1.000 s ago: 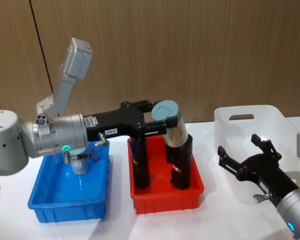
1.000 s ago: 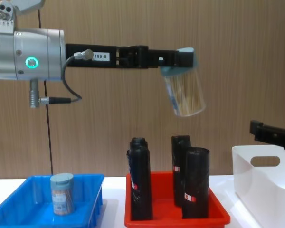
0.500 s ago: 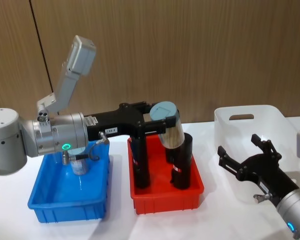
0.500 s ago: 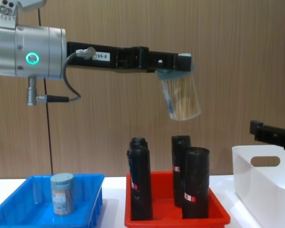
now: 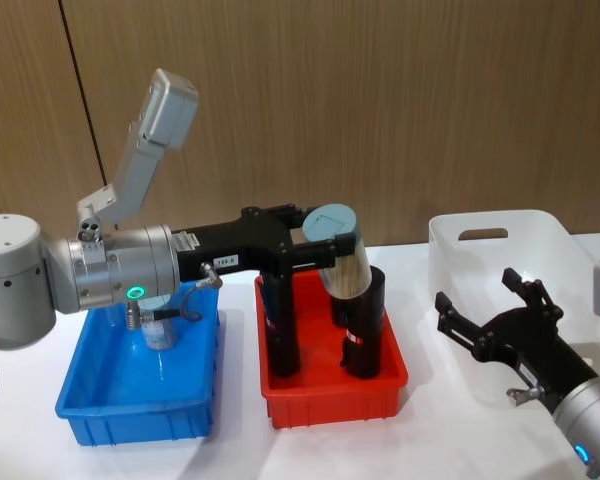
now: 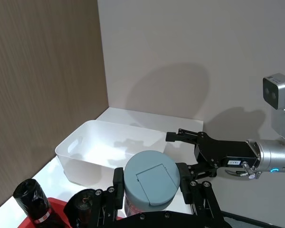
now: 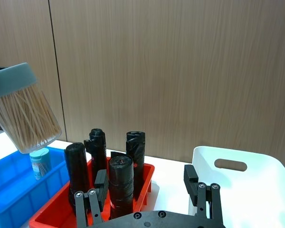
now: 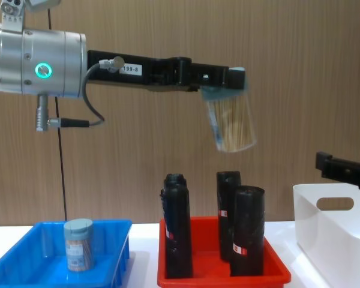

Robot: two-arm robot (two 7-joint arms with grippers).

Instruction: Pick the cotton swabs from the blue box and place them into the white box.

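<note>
Left gripper clamped on lid of swab jar – tilted, high over red tray. Second jar upright in blue box, 9 o'clock. White box at 3 o'clock – right gripper beside it, fingers spread.

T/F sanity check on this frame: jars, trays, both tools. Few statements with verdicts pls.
1. The left tool holds a cotton swab jar in the air over the red tray. True.
2. The blue box holds no jar. False: a second jar stands in it.
3. The right tool is shut. False: it is open, near the white box.
4. Black cylinders stand upright in the red tray. True.
</note>
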